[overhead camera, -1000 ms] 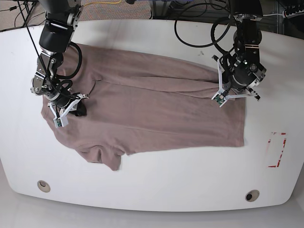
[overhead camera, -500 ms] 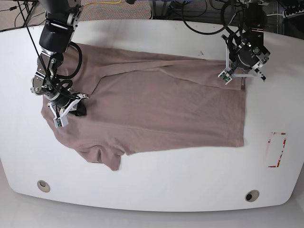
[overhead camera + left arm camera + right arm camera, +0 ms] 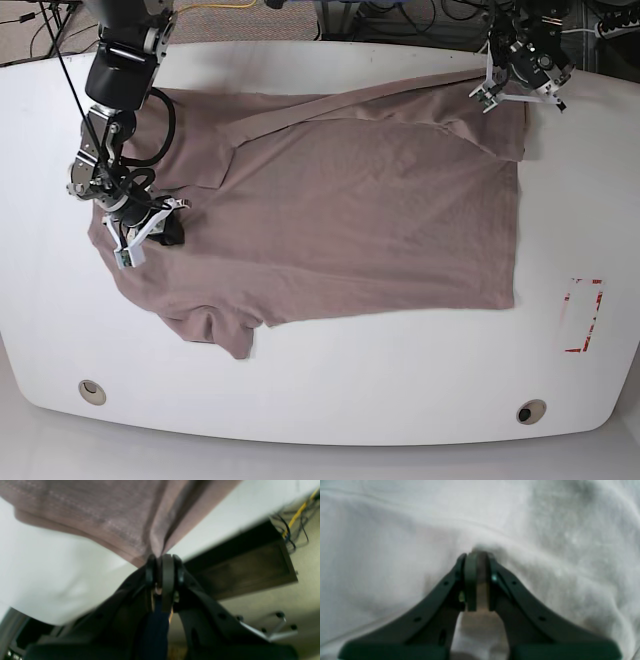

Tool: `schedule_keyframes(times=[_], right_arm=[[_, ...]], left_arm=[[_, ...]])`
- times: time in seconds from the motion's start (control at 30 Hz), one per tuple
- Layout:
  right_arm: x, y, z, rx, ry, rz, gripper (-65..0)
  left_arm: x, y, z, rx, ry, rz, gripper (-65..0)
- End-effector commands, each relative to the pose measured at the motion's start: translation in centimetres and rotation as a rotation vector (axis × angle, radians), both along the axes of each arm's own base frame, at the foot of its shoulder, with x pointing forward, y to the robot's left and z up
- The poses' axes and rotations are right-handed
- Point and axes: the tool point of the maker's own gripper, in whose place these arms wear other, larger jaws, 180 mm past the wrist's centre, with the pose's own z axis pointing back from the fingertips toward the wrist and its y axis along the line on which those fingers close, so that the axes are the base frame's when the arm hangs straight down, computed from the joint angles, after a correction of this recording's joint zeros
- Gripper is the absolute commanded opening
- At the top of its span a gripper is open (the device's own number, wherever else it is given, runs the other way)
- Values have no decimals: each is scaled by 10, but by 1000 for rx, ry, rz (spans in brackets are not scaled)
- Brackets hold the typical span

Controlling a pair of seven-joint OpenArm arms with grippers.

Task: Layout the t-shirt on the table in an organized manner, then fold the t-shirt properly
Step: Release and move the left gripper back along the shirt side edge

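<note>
T-shirt (image 3: 340,215): mauve-brown, spread wide across the middle of the table (image 3: 330,385), hem toward the base view's right, collar end toward its left, one short sleeve (image 3: 215,330) poking out at the near-left.
Far edge: lifted off the surface at the far-right corner, a taut ridge of cloth running from there back toward the collar side, and a loose flap (image 3: 500,125) drooping below the raised corner.
Left gripper (image 3: 518,72): up at the table's far edge, jaws pressed together on a bunched pinch of the shirt's hem; in the left wrist view the cloth fans out straight from the tips (image 3: 162,557).
Right gripper (image 3: 150,225): down low on the collar-side part of the shirt, jaws closed tight; in the right wrist view a small pucker of fabric (image 3: 485,548) sits right at the tips, so it has cloth nipped there.
Table extras: red-white tape rectangle (image 3: 583,315) at the right, well clear of the hem; two grommet holes (image 3: 92,391) near the front edge.
</note>
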Motion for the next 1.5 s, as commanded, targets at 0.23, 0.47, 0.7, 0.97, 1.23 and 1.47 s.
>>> schedule_keyframes(times=[0.23,0.47,0.7,0.97,1.23,1.47], right_arm=[[-12,-1,-14,-46,81,20,-591],[-12,-1,-14,-46,81,20,-591],[-9,-1,-12,-43,65,17,-591],[-10,-1,-12,-42,65,16,-591],[-10,-1,-12,-42,65,16,-591],[-10,8,-14,-24,65,20,-591]], left_arm=[[-40,10,-1,40,91,-6,-635],[-58,10,-3,37,135,-8,-635],[-39,12,0,42,86,-1,-635],[1,19,9,54,-16,26,-635],[71,20,32,56,-191,30,-635],[123,21,58,56,-331,35,-635]])
